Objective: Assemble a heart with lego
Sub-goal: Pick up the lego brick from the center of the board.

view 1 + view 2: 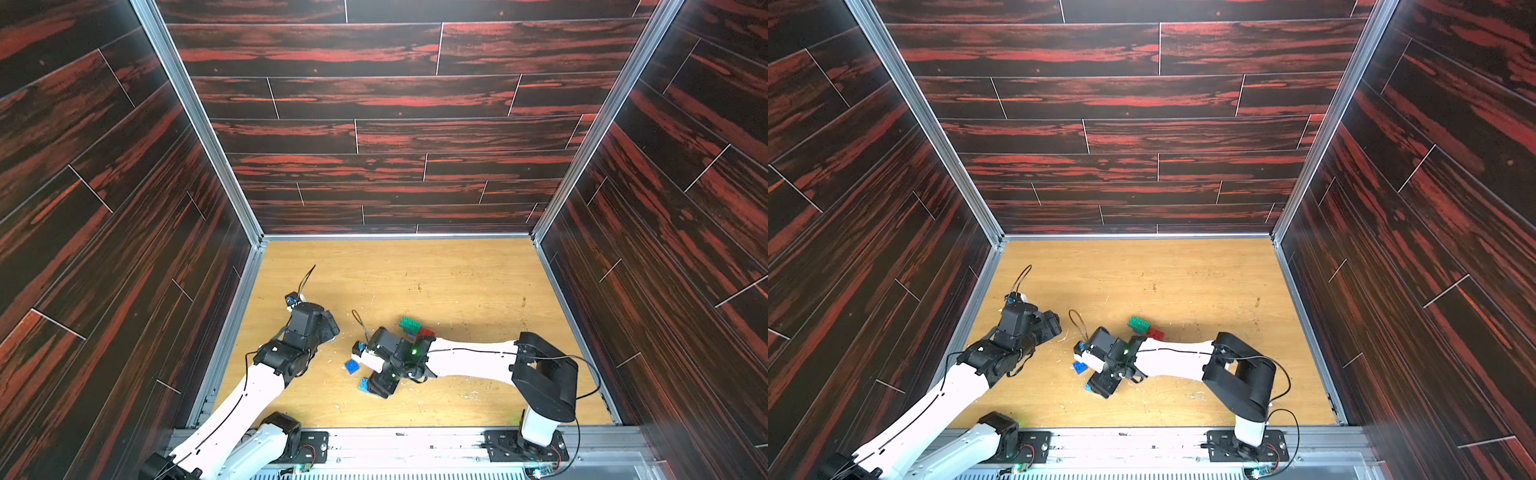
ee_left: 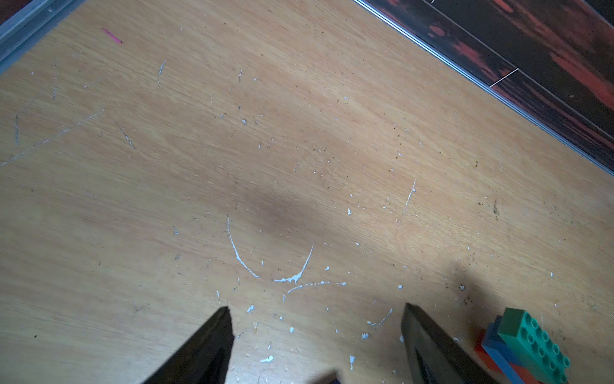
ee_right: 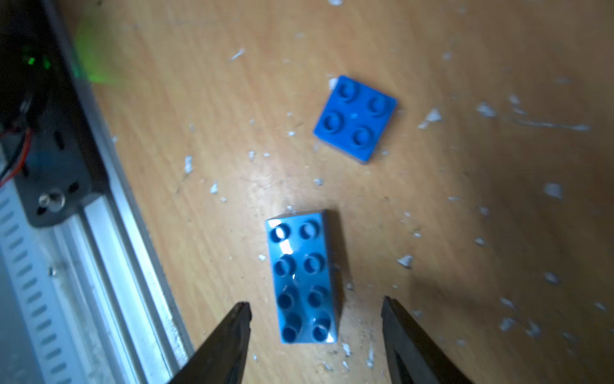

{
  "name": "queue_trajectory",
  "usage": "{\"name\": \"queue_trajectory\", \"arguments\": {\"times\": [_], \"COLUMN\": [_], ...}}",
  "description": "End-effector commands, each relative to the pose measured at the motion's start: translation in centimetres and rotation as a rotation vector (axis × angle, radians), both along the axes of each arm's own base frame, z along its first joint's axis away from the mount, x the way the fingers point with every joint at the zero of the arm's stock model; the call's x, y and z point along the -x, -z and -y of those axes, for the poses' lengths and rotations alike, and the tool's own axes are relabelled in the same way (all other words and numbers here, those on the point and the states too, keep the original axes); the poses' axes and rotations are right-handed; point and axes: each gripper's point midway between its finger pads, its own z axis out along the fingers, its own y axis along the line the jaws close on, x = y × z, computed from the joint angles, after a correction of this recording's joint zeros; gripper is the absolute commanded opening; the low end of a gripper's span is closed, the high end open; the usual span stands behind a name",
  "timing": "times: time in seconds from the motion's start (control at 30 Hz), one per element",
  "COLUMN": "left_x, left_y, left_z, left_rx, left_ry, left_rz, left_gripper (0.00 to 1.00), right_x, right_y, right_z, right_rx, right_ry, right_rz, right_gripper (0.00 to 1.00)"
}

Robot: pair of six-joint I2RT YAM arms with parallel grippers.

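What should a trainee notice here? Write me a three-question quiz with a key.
1. True or false: the right tool is shut on the light-blue oblong brick.
2. How many studs does the dark-blue square brick show? A two, B four, C eight.
3. Fill in: the top brick of the joined stack is ____.
Key: 1 false, its jaws stand open either side of the brick; 2 B; 3 green.

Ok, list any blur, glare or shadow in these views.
Right wrist view: motion-soft throughout, white glare on the light-blue oblong brick, green glow smeared near the rail. Left wrist view: sharp, dark shadow patch on the table. Both top views: sharp, soft shadow beside the half-built heart.
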Motion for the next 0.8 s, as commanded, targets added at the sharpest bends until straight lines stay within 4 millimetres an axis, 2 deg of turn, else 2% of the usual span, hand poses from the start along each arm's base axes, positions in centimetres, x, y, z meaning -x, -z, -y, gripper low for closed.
{"name": "queue_trajectory", "arguments": {"times": [0.0,0.2,0.33,0.47,0.53,0.6,0.77], "left_x": [-0.2,-0.5,-0.7,-1.1,-1.5,-2.0,-3.4], "left_y": [0.4,1.0,0.9,0.4,-0.1,-0.7,-1.8], "left_z": [-0.1,0.1,0.2,1.2,2.3,3.9,9.0], "left_rx": [0.008,0.007,0.015,0.045,0.075,0.117,0.289], "left_ry": [-0.007,-0.004,0.003,0.043,0.091,0.164,0.346], "left_rz": [-0.003,-0.019,-0.012,-0.002,0.009,0.02,0.011], "left_gripper": [0.84,0.84,0.84,0.84,0.84,0.84,0.84], "right_x": [1.4,0.5,0.1,-0.2,-0.6,-1.2,-3.6], "right_y": [1.1,2.8,2.5,-0.2,-2.0,-3.5,-5.3], "right_z": [-0.4,0.0,0.0,0.8,1.9,3.3,9.3], "right_rx": [0.013,0.085,0.084,0.05,0.049,0.05,0.124], "right_ry": [-0.111,-0.092,-0.075,-0.051,-0.025,0.012,0.15], "right_rz": [-0.013,0.037,0.057,0.1,0.136,0.179,0.227], "right_gripper": [0.66,0.59,0.42,0.18,0.08,0.05,0.04]}}
